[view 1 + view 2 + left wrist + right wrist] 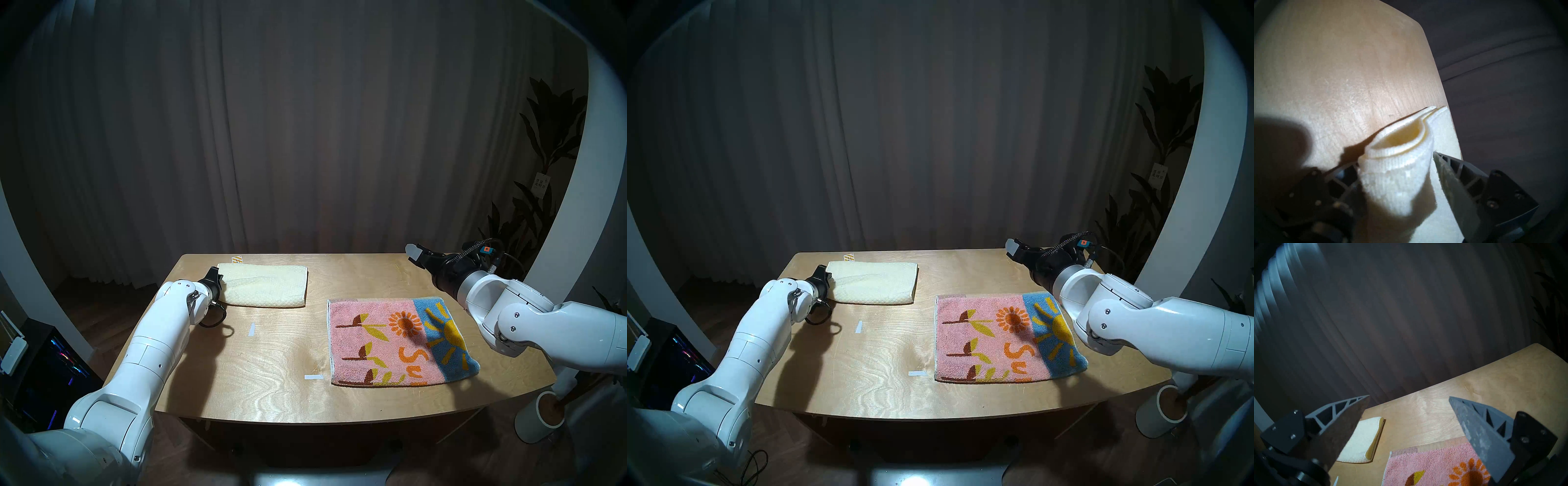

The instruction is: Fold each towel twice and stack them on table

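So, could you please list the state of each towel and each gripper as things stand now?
cream towel: folded, flat on the table at the far left, one end lifted.
patterned towel: lying flat at the right, apart from the cream one, not stacked.
left gripper: open around the cream towel's lifted end.
right gripper: open, empty, above the table.

The light plywood table (pixel 271 380) carries a folded cream-yellow towel (pixel 268 286) far left, a pink-and-blue sun towel (pixel 397 342) near right, and white tape marks (pixel 251 329) between.
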`<state>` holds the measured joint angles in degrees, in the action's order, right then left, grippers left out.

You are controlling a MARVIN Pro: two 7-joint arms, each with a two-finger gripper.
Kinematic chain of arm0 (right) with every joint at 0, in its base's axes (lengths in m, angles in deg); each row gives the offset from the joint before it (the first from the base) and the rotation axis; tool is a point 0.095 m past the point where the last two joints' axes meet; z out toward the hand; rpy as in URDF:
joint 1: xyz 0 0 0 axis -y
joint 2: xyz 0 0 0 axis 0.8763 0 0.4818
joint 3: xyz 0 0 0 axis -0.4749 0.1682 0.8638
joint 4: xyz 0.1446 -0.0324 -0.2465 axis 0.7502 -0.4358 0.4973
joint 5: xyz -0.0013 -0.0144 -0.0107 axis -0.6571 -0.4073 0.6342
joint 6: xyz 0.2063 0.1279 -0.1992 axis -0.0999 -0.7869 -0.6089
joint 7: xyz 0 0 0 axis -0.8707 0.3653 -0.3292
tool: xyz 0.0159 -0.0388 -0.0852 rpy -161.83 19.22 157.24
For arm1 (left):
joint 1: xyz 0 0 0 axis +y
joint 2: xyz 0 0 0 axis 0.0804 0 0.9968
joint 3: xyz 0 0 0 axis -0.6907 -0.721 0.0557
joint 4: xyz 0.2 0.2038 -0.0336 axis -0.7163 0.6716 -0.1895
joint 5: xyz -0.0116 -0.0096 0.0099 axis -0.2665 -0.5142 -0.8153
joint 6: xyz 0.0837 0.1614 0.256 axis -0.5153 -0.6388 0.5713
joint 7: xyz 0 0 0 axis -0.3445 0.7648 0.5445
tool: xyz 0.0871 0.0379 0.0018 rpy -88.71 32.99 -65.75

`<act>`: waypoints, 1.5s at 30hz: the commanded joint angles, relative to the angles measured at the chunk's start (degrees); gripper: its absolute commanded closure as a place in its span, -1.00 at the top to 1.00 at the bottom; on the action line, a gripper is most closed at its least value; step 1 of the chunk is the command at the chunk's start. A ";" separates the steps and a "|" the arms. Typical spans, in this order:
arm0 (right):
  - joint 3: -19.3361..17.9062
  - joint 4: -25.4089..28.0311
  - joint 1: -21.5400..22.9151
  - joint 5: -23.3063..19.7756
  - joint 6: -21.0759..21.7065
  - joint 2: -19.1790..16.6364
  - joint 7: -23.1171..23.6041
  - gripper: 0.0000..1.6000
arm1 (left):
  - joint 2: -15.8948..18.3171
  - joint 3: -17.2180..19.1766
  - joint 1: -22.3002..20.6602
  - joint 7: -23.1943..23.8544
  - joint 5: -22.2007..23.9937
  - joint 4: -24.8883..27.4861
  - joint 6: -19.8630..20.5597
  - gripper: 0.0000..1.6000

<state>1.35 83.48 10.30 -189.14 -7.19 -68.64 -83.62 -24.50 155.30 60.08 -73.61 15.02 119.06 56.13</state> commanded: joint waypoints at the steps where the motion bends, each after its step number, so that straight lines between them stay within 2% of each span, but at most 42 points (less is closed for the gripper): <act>1: -1.06 0.47 1.29 0.34 0.55 -0.58 0.16 1.00 | -0.29 -0.44 3.41 -1.53 0.52 -0.07 0.51 0.68; 3: -1.07 0.48 1.40 0.38 0.84 -0.62 0.12 1.00 | -0.22 -0.28 3.82 -1.59 0.70 0.32 0.38 0.61; 4: -1.07 0.51 1.46 0.32 0.96 -0.62 0.05 1.00 | -0.03 -0.42 4.09 -1.66 0.50 0.75 0.32 0.37; 5: -1.07 0.53 1.55 0.37 1.19 -0.63 0.03 1.00 | 0.06 -0.13 4.59 -1.88 0.79 1.47 0.15 0.02; 8: -1.05 0.53 1.65 0.46 1.53 -0.69 0.08 1.00 | 0.17 0.06 5.19 -2.36 0.84 2.39 -0.37 -0.07; 11: -0.92 0.37 1.63 0.84 1.66 -0.71 0.28 1.00 | 0.39 0.28 6.02 -2.57 0.93 3.50 -0.82 -0.28; 12: -0.83 0.20 1.53 0.99 1.53 -0.68 0.59 1.00 | 0.55 0.27 6.37 -2.70 0.79 4.00 -1.04 -0.42; 13: -0.74 0.03 1.48 1.16 1.59 -0.68 0.84 1.00 | 0.67 0.37 6.68 -2.87 0.88 4.47 -1.05 -0.66; 16: -0.28 -0.82 1.10 2.00 1.54 -0.45 1.67 1.00 | 1.07 0.81 7.94 -3.25 1.08 6.47 -1.56 -0.97; 30: 1.12 -1.17 0.71 3.13 0.87 -0.44 2.75 1.00 | 3.96 3.16 14.39 -4.12 2.67 13.90 -2.63 -1.00; 39: 1.56 -0.43 0.73 3.13 0.47 -0.53 2.59 1.00 | 5.43 3.48 13.69 -3.06 1.49 12.60 -3.26 -1.00; 45: 1.84 -0.25 0.55 2.80 -0.31 -0.84 2.69 1.00 | 6.03 2.05 12.18 -1.24 -0.68 11.27 -2.80 -1.00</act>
<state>3.57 82.71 10.78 -186.02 -6.22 -69.08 -81.09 -19.94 158.59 72.57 -76.32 16.59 132.64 52.93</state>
